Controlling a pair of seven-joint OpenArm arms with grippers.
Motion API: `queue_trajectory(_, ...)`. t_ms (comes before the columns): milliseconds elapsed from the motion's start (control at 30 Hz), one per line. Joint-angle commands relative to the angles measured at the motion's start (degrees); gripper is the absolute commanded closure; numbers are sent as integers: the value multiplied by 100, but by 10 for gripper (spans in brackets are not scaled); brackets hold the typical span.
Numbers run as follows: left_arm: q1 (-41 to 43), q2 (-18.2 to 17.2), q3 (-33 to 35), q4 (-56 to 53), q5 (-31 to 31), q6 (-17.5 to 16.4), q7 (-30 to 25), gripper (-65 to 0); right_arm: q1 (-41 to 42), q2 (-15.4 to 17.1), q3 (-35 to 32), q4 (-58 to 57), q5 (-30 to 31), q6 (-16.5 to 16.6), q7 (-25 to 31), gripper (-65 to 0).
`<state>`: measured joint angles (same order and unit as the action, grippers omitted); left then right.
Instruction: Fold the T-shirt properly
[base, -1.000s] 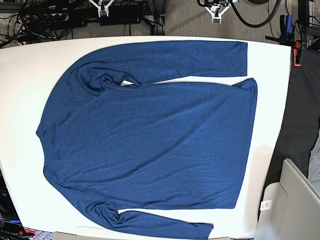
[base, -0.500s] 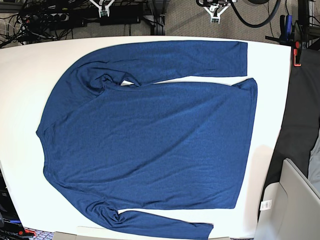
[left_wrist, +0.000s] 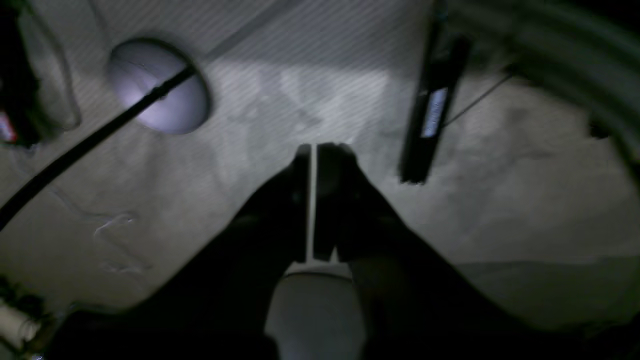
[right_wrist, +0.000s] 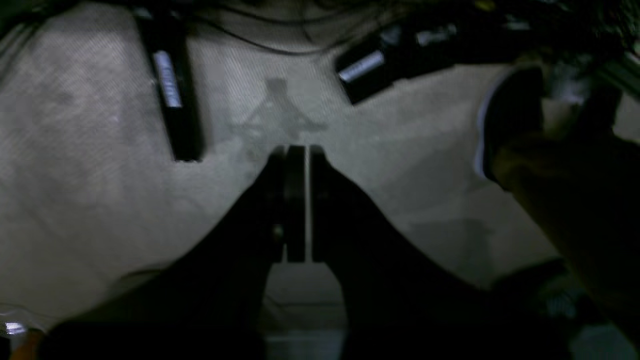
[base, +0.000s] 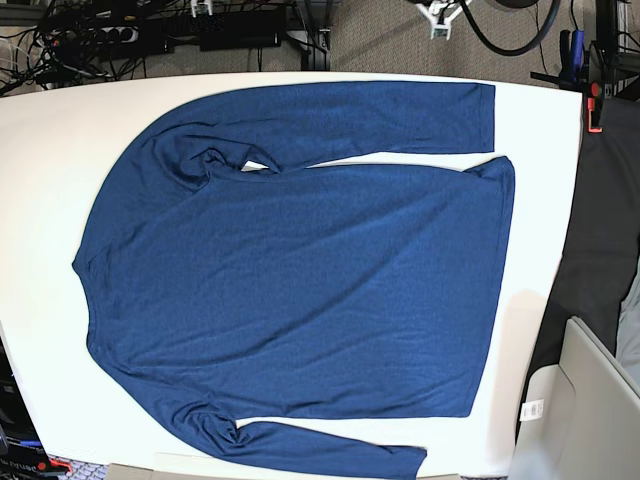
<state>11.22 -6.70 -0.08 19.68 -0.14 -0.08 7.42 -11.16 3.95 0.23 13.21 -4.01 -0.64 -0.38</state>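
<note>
The T-shirt (base: 300, 280) lies flat, not folded yet. The left gripper (left_wrist: 316, 150) and right gripper (right_wrist: 296, 149) are pressed together, holding nothing, far from it. Next they likely must open and reach a sleeve.

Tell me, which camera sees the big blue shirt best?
The base view. It shows the whole T-shirt spread flat on the white table, with both sleeves lying along its sides. The two wrist views show none of it, only dim floor and cables beyond each shut pincer.

Both tools, left tool (base: 441, 22) and right tool (base: 203, 7), have risen toward the base view's top edge.
</note>
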Motion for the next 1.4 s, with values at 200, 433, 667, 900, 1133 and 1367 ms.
queue_trajectory(200, 1018, -389, -32, 1078, 1, 30, -8, 0, -735, 322, -1, 881, 10, 16, 7, -3)
queue_trajectory(433, 2012, -697, -41, 2810, -8, 30, 1, 0, -1904, 577, 34, 2789, 10, 16, 7, -2)
queue_trajectory(667, 2970, -750, -41, 4876, -8, 30, 300, 0, -3267, 973, 43, 5206, 10, 16, -1, -2)
queue_trajectory(900, 3410, -996, -23, 6783, -1072, 30, 1319, 0, -4242, 1148, 61, 7211, 10, 7, -1, -2)
queue_trajectory(1133, 4122, -1110, -41, 8594, -1696, 30, 1522, 0, -4928, 1104, 447, 8652, 10, 7, -1, -2)
queue_trajectory(1367, 4447, -1251, -41, 9597, -1696, 30, 1522, 0, -5341, 1122, 579, 9786, 10, 7, -1, -2)
